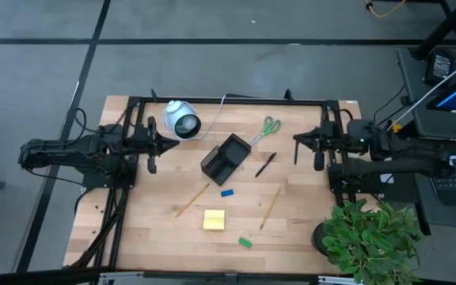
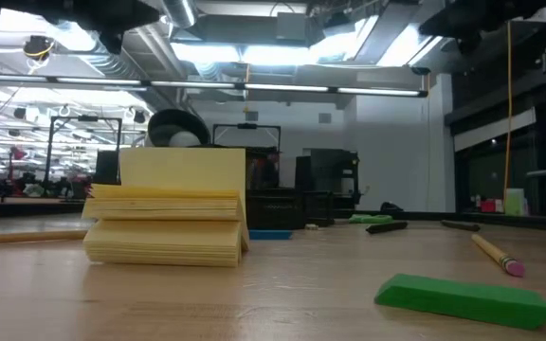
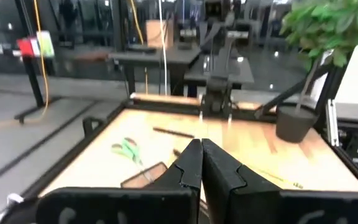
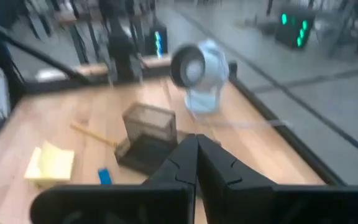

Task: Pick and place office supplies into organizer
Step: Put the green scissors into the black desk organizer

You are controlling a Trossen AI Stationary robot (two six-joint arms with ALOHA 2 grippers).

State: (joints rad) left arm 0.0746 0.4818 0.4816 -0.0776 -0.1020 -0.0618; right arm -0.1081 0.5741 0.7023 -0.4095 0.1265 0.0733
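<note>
Both arms move in from the table's left and right sides, left gripper (image 1: 155, 145) and right gripper (image 1: 301, 139) pinched closed, holding nothing. Organizer (image 1: 225, 157) sits centre; supplies lie loose around it. Advisably, open wide above 1 item, perhaps the scissors (image 1: 268, 128).

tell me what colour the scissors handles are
Green: the green-handled metal scissors lie on the table behind the black organizer; the high view shows them best.

Even overhead light on the table (image 1: 165, 237), bright ceiling strips glaring in low view, near sticky pad (image 2: 169, 220) soft, right wrist view motion-blurred throughout.
</note>
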